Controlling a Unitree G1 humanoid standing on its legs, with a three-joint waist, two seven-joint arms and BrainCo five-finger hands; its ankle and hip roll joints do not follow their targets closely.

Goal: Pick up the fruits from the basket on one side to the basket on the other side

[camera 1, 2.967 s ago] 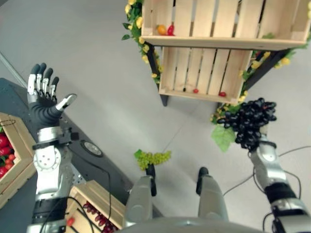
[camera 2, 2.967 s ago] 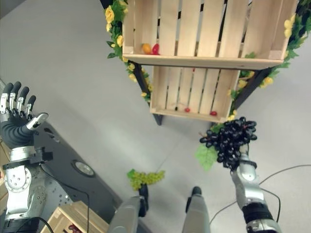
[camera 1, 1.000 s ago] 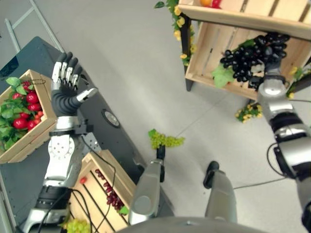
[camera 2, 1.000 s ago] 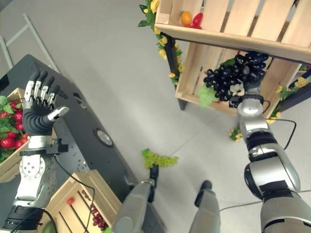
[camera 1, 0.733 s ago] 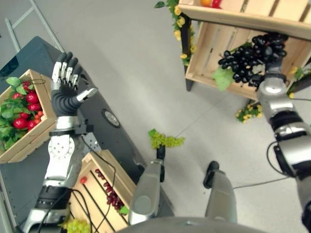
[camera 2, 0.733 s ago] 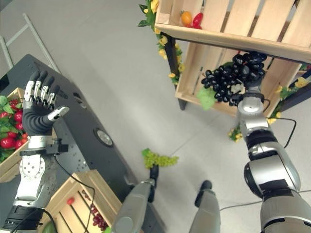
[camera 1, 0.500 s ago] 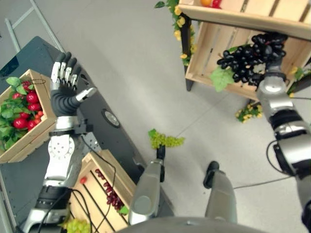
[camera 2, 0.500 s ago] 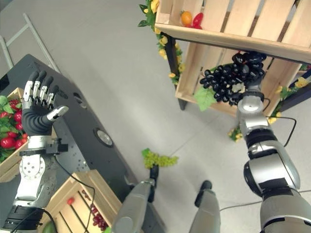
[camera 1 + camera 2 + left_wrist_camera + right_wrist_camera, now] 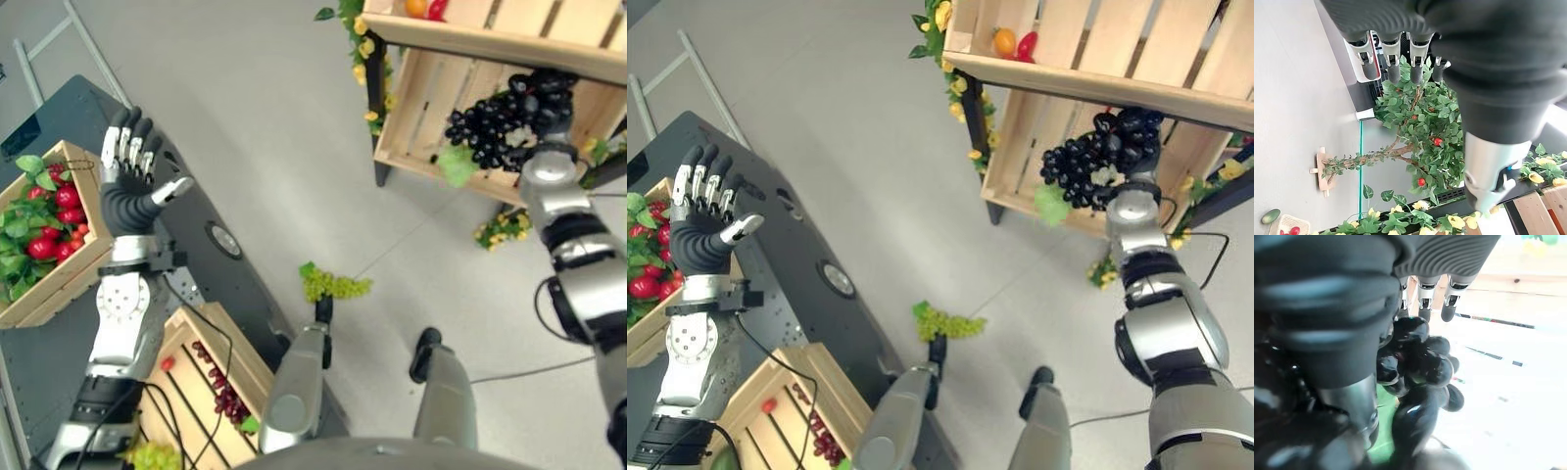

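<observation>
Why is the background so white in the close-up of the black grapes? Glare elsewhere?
Right wrist view: strong light washes out the wooden crate behind the black grapes, which carry bright glints. Left wrist view: the left hand sits dark against a paler floor. Eye views: even light.

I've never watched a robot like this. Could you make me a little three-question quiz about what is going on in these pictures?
1. True or false: the right hand holds a bunch of dark purple grapes.
2. Where is that bunch? A) on the floor B) at the lower slatted wooden crate of the stand C) over the dark grey table
3. Fill in: the raised left hand has its fingers ____.

Key: 1 false; 2 B; 3 open.
</observation>
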